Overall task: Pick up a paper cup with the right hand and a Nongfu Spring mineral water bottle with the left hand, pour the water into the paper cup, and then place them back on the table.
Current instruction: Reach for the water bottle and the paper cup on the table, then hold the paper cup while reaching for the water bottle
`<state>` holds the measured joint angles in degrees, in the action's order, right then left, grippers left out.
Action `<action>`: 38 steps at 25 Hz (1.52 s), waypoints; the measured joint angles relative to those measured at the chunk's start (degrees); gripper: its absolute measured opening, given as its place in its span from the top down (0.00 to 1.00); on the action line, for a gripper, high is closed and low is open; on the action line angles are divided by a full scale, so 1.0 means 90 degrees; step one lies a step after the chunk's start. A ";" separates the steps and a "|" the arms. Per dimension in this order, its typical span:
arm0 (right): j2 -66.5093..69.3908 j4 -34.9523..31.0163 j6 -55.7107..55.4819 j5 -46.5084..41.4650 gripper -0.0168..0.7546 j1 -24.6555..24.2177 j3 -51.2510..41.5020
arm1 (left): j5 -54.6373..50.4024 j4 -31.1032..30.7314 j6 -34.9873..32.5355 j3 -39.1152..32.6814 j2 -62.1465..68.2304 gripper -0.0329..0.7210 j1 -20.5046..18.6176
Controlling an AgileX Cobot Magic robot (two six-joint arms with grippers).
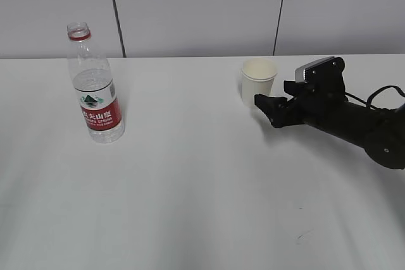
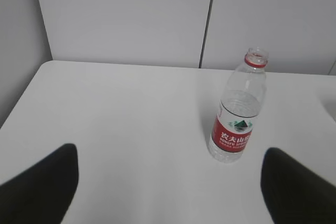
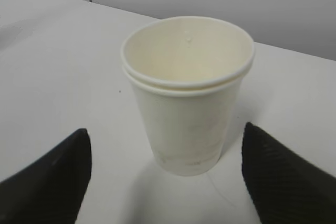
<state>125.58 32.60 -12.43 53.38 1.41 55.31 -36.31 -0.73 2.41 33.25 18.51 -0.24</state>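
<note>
The Nongfu Spring bottle [image 1: 95, 86] stands upright and uncapped at the left of the white table [image 1: 202, 194], with water [image 1: 93, 91] up to about its shoulder. It also shows in the left wrist view [image 2: 239, 114], ahead and right of my open, empty left gripper [image 2: 168, 195]. The left arm is out of the exterior view. The paper cup [image 1: 258, 81] stands upright with a double rolled rim. My right gripper [image 1: 272, 96] is open, low on the table just right of the cup. In the right wrist view the cup [image 3: 188, 98] stands just ahead of the open gripper [image 3: 167, 195], not touched.
A grey panelled wall [image 1: 202, 11] runs behind the table's far edge. A small dark scratch mark [image 1: 304, 237] lies on the tabletop at the front right. The table's left corner [image 2: 47, 66] shows in the left wrist view.
</note>
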 joint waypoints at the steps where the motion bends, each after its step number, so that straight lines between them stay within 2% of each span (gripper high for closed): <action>1: 0.0095 -0.0013 -0.0003 0.0000 0.11 0.0000 0.0090 | 0.0183 0.0004 0.0000 0.0000 0.0142 0.12 0.0000; 12: 0.0876 -0.0026 -0.0561 0.0110 0.11 0.0029 0.1052 | 0.1210 0.0008 -0.0038 0.0000 0.1281 0.12 0.0000; 27: 0.1448 -0.0260 -0.0611 0.0141 0.11 0.0281 0.1907 | 0.1701 0.0008 -0.0070 0.0000 0.2122 0.14 0.0000; 38: 0.1584 -0.0285 -0.0636 0.0141 0.13 0.0296 0.2054 | 0.1837 0.0008 -0.0070 0.0000 0.2334 0.16 0.0000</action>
<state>139.83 30.04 -18.15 54.64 4.07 73.80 -19.78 -0.67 1.78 33.25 39.51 -0.24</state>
